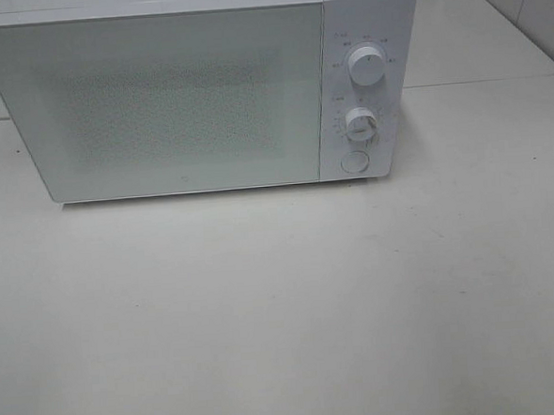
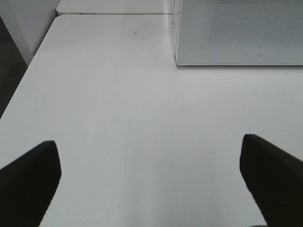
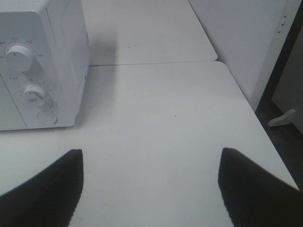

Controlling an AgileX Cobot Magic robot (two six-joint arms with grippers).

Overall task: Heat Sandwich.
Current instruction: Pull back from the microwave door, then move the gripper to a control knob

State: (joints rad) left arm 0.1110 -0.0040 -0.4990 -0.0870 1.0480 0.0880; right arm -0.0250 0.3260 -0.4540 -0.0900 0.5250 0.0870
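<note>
Bare white tabletop [image 1: 284,320] fills the foreground, with a white box-shaped microwave [image 1: 158,102] standing behind it, its frosted door [image 1: 158,107] shut. Neither arm reaches into the high view. The left gripper [image 2: 149,146] hovers over the tabletop with its jaws spread wide and nothing between them. The right gripper [image 3: 151,153] is likewise open and empty. The sandwich appears in no view, and whether it sits behind the shut door cannot be told. The microwave's long side runs crosswise ahead of both grippers. Its door edge lies ahead of the left gripper and inward. The control panel, with two round white dials [image 3: 19,56] and a round white button [image 3: 46,116], lies ahead of the right gripper and inward. That probably makes the right arm the nearer one for any move on the controls.
</note>
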